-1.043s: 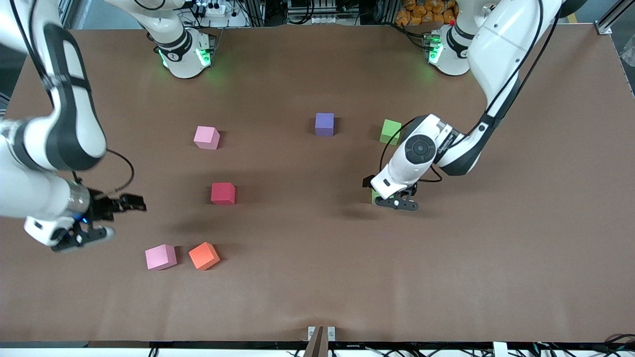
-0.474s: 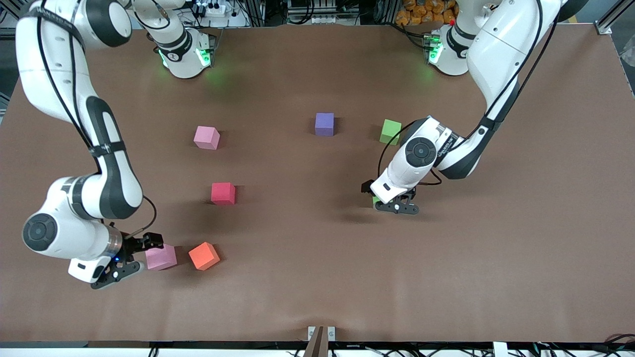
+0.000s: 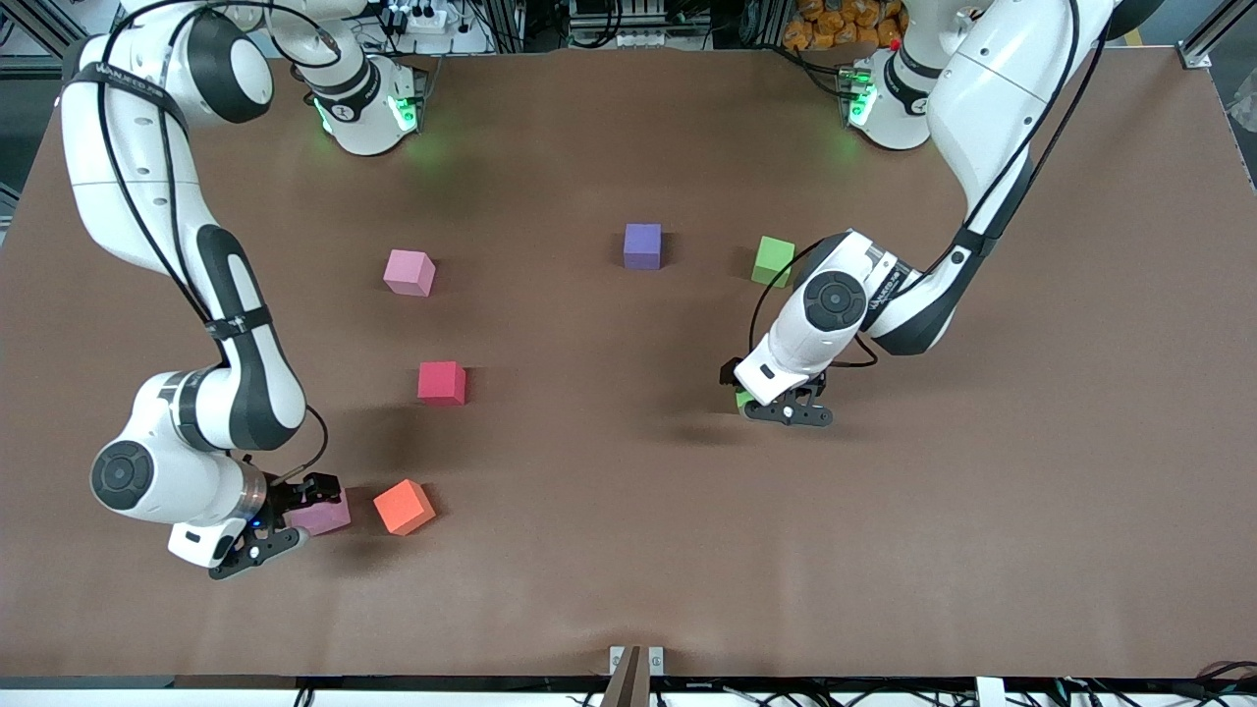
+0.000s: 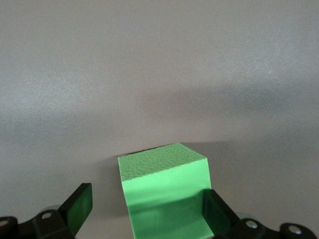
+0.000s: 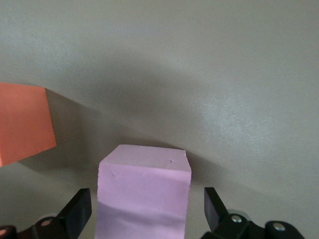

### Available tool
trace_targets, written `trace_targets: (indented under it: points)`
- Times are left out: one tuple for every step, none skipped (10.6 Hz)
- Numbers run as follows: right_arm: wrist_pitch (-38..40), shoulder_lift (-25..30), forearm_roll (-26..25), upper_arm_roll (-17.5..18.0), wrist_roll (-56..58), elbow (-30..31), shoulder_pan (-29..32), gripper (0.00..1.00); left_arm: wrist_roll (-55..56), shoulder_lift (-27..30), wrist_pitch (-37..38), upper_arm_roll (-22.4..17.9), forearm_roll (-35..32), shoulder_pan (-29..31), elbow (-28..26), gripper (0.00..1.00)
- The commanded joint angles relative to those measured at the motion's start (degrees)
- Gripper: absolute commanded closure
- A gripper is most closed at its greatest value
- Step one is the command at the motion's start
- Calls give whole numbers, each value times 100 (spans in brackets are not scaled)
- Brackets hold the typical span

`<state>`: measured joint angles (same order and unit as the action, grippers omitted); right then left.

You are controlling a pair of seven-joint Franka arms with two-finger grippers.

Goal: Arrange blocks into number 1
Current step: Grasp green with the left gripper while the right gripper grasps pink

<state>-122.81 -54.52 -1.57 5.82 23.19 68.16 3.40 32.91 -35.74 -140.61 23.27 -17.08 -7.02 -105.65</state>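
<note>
Biggest worry first: left tool, spread wide around a green block down on the worktop, toward the left arm's end. Sits off-centre though (one finger practically against the foam, the other with a clear gap). Probably shoves or twists that cube on closing instead of pinching it square, and then drops it crooked into the digit.

Same story waiting at the right tool: apart as well, low around a pink block near the front camera at the right arm's end, with a bit of air on both sides. Better centred, but just beside an orange block. Could easily nudge that neighbour with a finger on the way up. Also soft foam, so might squash and slip under a hard squeeze.

Nothing gripped yet on either side, and nothing lined up into a 1 so far. Scattered well apart: another pink block, a red block, a purple block and a second green block, all farther from the front camera than the two being reached for. No sign of a light blue one anywhere.

As for the surface: plain matte brown sheet, flat, with a few faint ripples along the near edge. Around it, just lab clutter along the top: metal framing, cables, a power strip.
</note>
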Motion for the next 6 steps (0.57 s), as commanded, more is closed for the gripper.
trace_targets:
  points:
    - [29,-173,-71,6,37,-189,3,0,225,-222,78,-50,-111,-141,237,0]
    - [29,-199,-71,6,28,-189,29,0,216,-249,78,-50,-102,-150,238,0]
    - [38,-217,-71,6,2,-189,47,16,207,-266,78,-50,-102,-150,238,0]
    - [90,-208,-54,6,-33,-189,47,99,198,-275,78,-50,-102,-150,264,0]
    - [99,-191,-28,15,-34,-189,55,100,198,-327,78,-50,-102,-150,325,0]
    - [117,-156,-1,15,-34,-189,73,100,198,-380,87,-50,-102,-159,369,0]
